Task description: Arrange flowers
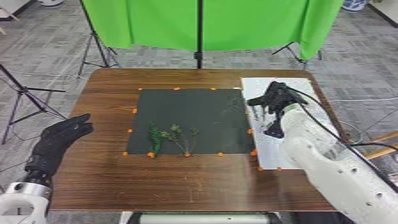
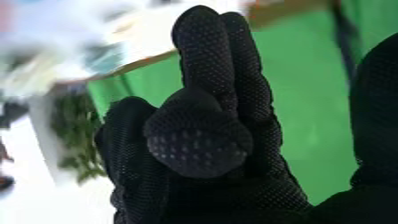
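Well, right hand (image 1: 279,98): over white sheet (image 1: 258,84); grip unclear (to me).
Green sprigs (image 1: 155,134): hand's left; low sweep could drag them.

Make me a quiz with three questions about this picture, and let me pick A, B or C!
1. How are the green sprigs on the dark mat?
A) Standing in a vase
B) Tied with a ribbon
C) Lying down

2. Where is the robot's right hand?
A) Over the white sheet
B) Down on the floor
C) At the table's left edge

3. What colour is the big cloth behind the table?
A) Red
B) Green
C) Yellow

Key:
1: C, the stems and leaves lie along the mat.
2: A, the head view shows it above the sheet on the right.
3: B, the cloth hanging there is bright green.
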Action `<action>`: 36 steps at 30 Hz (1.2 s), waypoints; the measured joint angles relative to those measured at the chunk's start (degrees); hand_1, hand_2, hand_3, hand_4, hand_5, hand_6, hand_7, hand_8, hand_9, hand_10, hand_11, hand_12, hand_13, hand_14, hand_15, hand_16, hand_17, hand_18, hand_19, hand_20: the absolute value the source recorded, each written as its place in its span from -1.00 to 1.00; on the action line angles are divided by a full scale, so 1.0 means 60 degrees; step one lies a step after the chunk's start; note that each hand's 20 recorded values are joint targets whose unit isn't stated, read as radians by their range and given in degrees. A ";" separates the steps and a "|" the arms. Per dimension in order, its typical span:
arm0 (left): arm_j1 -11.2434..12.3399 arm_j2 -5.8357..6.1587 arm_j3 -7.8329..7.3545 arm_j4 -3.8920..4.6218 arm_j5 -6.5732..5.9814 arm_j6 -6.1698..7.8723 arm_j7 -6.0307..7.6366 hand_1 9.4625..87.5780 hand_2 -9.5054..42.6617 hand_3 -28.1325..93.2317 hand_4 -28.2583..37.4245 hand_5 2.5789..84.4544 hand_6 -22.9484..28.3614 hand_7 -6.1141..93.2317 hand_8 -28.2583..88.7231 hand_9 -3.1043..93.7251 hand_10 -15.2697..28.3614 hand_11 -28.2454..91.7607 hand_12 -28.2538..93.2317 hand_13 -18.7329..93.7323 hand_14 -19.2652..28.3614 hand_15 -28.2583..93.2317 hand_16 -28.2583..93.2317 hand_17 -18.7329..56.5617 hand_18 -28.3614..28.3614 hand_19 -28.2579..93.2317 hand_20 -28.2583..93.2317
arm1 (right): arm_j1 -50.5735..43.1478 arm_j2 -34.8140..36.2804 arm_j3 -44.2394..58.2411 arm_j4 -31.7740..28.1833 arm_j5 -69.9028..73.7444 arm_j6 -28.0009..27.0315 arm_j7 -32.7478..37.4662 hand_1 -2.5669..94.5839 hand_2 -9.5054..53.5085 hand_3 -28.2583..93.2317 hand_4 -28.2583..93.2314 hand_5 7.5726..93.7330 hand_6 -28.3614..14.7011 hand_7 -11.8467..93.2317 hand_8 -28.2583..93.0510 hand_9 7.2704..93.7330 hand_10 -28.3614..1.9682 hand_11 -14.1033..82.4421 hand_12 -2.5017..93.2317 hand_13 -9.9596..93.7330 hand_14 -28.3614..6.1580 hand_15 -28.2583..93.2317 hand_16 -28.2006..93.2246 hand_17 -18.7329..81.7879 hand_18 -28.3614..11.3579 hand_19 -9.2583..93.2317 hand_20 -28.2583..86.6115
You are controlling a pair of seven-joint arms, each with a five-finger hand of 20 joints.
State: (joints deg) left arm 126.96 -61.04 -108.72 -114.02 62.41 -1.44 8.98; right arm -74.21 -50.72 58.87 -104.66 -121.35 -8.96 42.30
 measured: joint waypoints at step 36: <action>-0.0090 -0.0037 0.0030 0.0011 0.0028 -0.0054 -0.0014 -0.50 -0.68 0.54 -0.61 0.11 0.12 -0.69 -0.61 -0.01 0.37 -0.25 -0.35 -0.01 0.59 -0.29 -0.52 -0.20 0.47 -0.35 -0.18 | 0.0609 -0.0209 -0.1367 0.1262 -0.0653 0.0244 0.0016 -0.04 -1.00 0.43 -0.78 0.69 0.09 -0.33 -0.42 0.85 -0.03 0.20 -0.32 1.00 0.58 0.50 -0.05 0.77 -0.18 1.00 0.53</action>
State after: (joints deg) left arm 126.42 -61.26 -108.54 -113.95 62.58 -1.76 8.90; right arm -70.56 -51.97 50.67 -97.09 -125.27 -7.50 42.40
